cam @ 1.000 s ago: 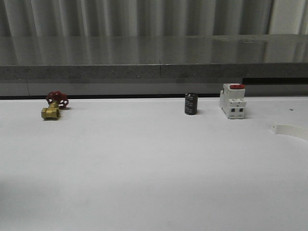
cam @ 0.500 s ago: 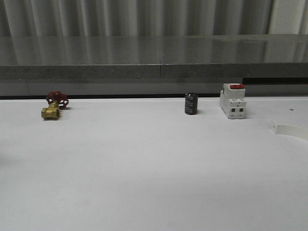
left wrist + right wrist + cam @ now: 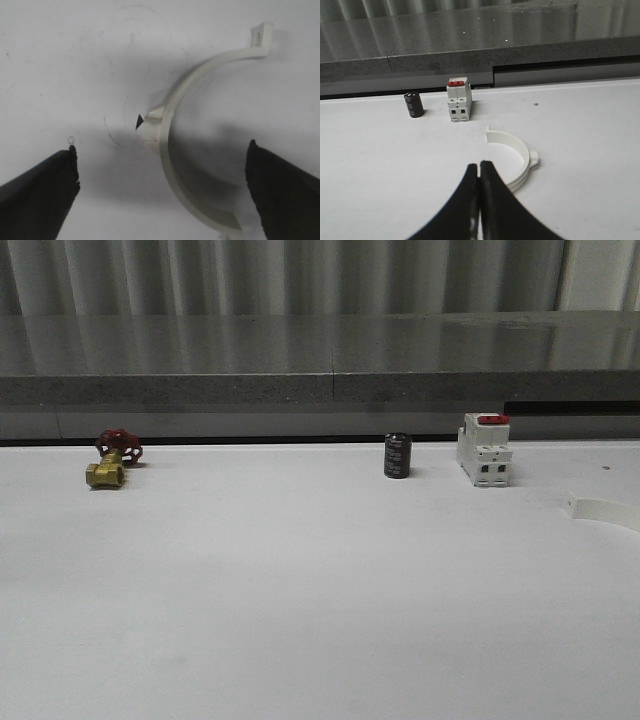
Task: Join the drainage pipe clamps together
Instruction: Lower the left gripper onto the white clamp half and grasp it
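One white half-ring drainage pipe clamp [image 3: 174, 176] lies on the white table in the left wrist view, a flange tab at its far end. My left gripper [image 3: 162, 149] is open, and its dark fingers [image 3: 45, 190] stand wide on either side of that half-ring without touching it. The other clamp half [image 3: 521, 179] lies just beyond my right gripper [image 3: 479, 165], which is shut with nothing in it. In the front view, an end of this clamp half [image 3: 600, 510] shows at the table's right edge.
A brass valve with a red handle [image 3: 112, 460] sits at the back left. A black cylinder [image 3: 397, 456] and a white breaker with a red switch [image 3: 484, 450] stand at the back right, just beyond the right clamp half. A grey ledge runs behind the table.
The clamp end at the right edge of the front view shifted slightly a second ago and has stayed still since.
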Controlling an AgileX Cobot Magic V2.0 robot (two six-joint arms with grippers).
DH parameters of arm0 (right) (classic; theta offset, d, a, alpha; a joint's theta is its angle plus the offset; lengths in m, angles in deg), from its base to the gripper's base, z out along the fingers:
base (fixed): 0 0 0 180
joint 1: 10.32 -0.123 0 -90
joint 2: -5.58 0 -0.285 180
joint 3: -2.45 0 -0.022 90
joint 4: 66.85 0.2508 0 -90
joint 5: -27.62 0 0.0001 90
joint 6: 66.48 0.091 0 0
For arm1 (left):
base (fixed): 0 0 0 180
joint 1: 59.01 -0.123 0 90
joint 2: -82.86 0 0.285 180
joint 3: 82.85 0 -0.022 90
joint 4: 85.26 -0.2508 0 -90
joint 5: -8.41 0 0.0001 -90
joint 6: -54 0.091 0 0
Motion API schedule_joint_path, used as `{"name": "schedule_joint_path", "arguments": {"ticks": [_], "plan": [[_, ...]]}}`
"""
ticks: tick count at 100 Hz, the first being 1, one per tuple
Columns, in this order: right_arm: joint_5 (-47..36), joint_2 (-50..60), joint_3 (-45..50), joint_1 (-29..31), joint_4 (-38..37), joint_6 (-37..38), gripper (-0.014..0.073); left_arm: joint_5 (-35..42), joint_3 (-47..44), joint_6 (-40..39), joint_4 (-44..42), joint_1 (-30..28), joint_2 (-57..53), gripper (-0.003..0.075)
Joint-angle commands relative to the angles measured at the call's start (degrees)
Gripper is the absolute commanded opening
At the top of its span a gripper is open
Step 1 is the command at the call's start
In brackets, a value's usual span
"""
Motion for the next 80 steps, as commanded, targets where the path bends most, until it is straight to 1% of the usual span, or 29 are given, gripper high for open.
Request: {"name": "schedule_joint_path", "arguments": {"ticks": [1,29,58,80], "plan": [[-4.8,1.04,-0.87,-0.09,-0.16,-0.25,-0.0069,1.55,3.3,0.77,0.68,-0.12,-0.7,0.0637],[-4.8,1.04,-0.87,-0.09,-0.16,-0.25,-0.0069,1.52,5.22,3.23,0.68,-0.12,2.41,0.0637],[-4.8,1.04,-0.87,-0.09,-0.16,-0.25,-0.0069,1.59,5.22,3.23,0.68,-0.12,5.48,0.0637],[-4.8,1.04,-0.87,-0.09,-0.16,-0.25,-0.0069,2.37,5.22,3.23,0.68,-0.12,5.71,0.0637]]}}
